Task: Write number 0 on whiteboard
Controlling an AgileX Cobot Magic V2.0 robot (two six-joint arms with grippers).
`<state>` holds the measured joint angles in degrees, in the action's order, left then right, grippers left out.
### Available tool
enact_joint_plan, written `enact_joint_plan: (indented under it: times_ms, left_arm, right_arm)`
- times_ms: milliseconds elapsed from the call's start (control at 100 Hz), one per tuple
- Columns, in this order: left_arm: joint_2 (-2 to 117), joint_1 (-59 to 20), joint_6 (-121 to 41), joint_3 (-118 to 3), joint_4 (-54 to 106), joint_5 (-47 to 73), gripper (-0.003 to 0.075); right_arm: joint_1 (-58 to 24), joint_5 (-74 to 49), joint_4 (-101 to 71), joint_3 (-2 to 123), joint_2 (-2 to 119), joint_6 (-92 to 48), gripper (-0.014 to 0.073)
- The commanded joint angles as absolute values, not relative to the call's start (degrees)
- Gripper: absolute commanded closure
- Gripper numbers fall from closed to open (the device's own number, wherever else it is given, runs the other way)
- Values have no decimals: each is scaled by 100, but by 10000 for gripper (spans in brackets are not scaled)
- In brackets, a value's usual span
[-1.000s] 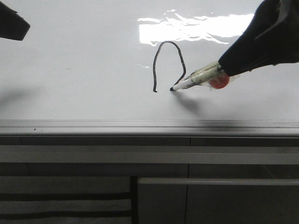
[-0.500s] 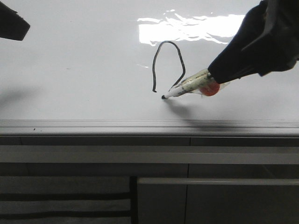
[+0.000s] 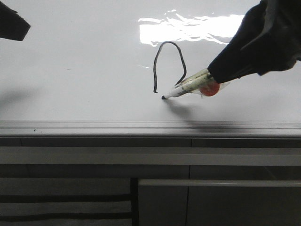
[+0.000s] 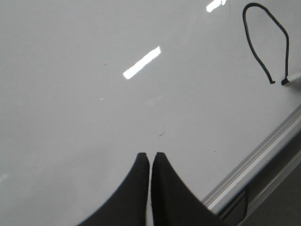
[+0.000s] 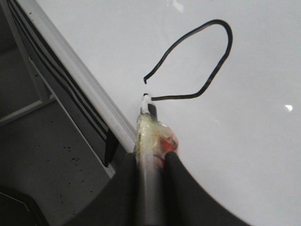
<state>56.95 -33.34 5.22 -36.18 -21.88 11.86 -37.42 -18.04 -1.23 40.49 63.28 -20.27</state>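
Observation:
The whiteboard (image 3: 70, 70) is glossy white with a bright reflection. The number 0 (image 3: 155, 70) is a thin black loop, open at its lower left. My right gripper (image 3: 217, 71) is shut on a marker (image 3: 188, 86) with clear tape and a red patch. The marker's tip touches the board just right of the loop's lower left end. The right wrist view shows the marker (image 5: 149, 136), the loop (image 5: 229, 42) and a small gap between tip and line end. My left gripper (image 4: 150, 155) is shut and empty over bare board, at the far left (image 3: 11, 23).
A grey metal rail (image 3: 141, 127) runs along the board's bottom edge. Dark grey panels (image 3: 94, 188) with pale bars lie below it. The rail also shows in the left wrist view (image 4: 254, 165) and the right wrist view (image 5: 80, 80).
My right gripper has moved the marker tip left and down along the board, lengthening the loop's bottom stroke. In the last half second it barely moved. The left gripper has not moved.

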Motion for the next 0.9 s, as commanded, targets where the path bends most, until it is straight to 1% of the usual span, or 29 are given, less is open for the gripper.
enact_joint_plan:
  times_ms: [0,340,530,600,730,780,830,890]
  left_arm:
    - [5592,-3328,580,-3811,-2153,807,740]
    - [5592,-3328,580,-3811,-2153,807,740]
    - [5592,-3328,580,-3811,-2153,807,739]
    - [5592,-3328,580,-3811,-2153,831,739]
    - [5592,-3328,580,-3811,-2153,818,734]
    - [5592,-3328,580,-3811,-2153,819,714]
    - [5592,-3328,580,-3811,-2153,819,674]
    - [5592,-3341,580,-3811,-2153,810,601]
  right_arm:
    - [-3717,-1096,-56,4275,6294,-2048,663]
    - [-3741,-1079,-56,4275,6294,-2048,663]
    - [-4079,-1070,-45,4275,6101,-2197,663]
    - [-4306,-1283,-45,4275,5946,-2213,663]
    - [-4496,-2177,-119,4275,5757,-2202,663]
    - [-4493,-2421,-119,4275,5676,-2202,663]
    - [-4493,-2555,-119,4275,5554,-2202,663]
    - [-4493,-2630,-119,4275,5394,-2202,663]
